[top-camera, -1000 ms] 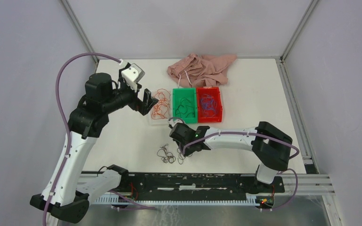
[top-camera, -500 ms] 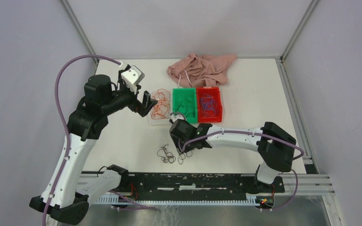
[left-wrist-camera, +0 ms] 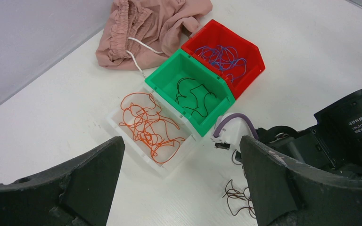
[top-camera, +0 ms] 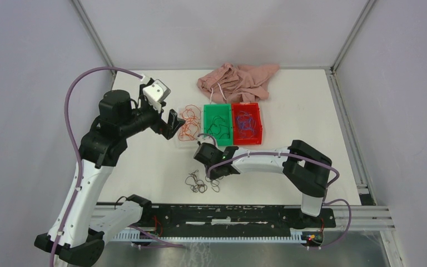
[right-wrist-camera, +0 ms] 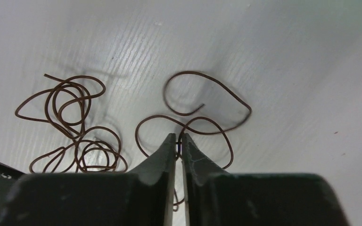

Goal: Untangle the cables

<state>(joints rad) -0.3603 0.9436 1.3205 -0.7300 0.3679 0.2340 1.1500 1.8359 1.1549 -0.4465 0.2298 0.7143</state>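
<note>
Right gripper (right-wrist-camera: 179, 139), pinched near-shut round one strand of the brown cables (right-wrist-camera: 188, 123) at 6 o'clock on the worktop (top-camera: 144, 167), should lift slowly so loops slip free; left gripper (left-wrist-camera: 181, 146) hangs wide open at 10.

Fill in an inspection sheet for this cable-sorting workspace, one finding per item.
Surface: white table, no spills seen.
Job's things: orange cables in the white bin; dark cable in the green bin; blue-purple cables in the red bin; brown cables loose on the table.
Clutter: pink garment behind the bins.
Grippers: left gripper open, above the table near the white bin; right gripper nearly closed, seemingly pinching the loose brown cable.
Cables: purple arm hoses looping free of the bins.
Surroundings: grey enclosure walls; nothing else seen.
</note>
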